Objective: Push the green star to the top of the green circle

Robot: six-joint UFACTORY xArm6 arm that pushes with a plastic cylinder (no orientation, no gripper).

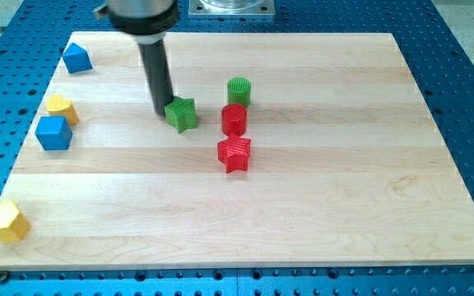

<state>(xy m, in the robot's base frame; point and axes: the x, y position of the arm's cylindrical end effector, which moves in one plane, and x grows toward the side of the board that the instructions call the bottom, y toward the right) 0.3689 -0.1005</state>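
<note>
Tip [164,110] touching green star [182,113] at view's left | holds nothing | green circle [239,90] up-right, apart

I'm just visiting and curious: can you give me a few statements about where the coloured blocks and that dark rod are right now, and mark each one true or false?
1. My tip sits right at the green star, on the side toward the view's left. True.
2. The green star already lies above the green circle. False: it lies lower and toward the view's left of it.
3. The red circle stands just below the green circle. True.
4. The red star is at the board's left edge. False: it sits near the middle, below the red circle.
5. Two yellow blocks lie on the view's left. True.
</note>
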